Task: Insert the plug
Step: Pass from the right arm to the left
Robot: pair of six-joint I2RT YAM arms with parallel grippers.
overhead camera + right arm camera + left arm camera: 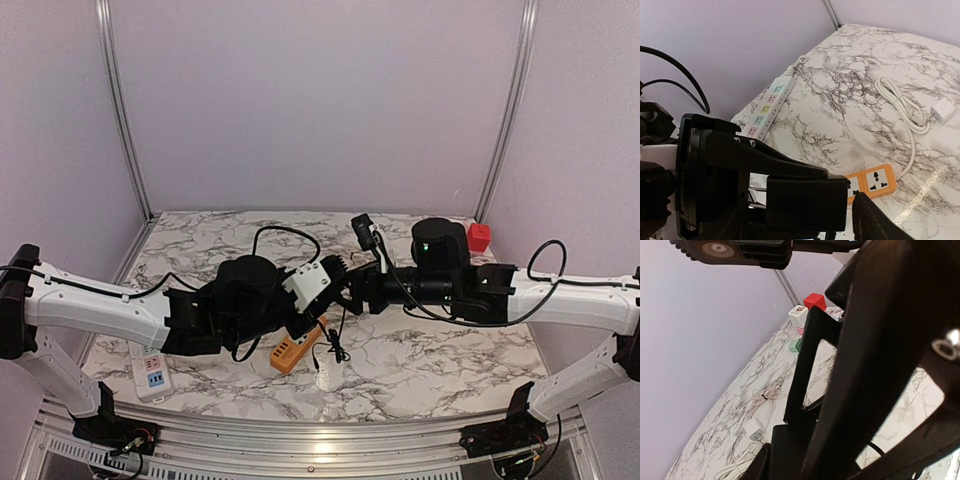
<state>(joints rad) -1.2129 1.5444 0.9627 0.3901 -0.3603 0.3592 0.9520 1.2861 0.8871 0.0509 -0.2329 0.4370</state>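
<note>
Over the orange power strip [288, 352], left claw [336, 272] and right claw [357, 292] seemingly touch; both are partly open.

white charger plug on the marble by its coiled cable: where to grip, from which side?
I'd pinch the white charger plug across its blocky body, from above: it lies flat on the table, the cable exits one end, so close on the two free sides. Prongs not visible.

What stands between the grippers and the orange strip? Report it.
Only a thin black cord. The orange strip lies flat, its visible sockets bare; a white cord runs off from its end. The black cord dangles near one end.
</note>
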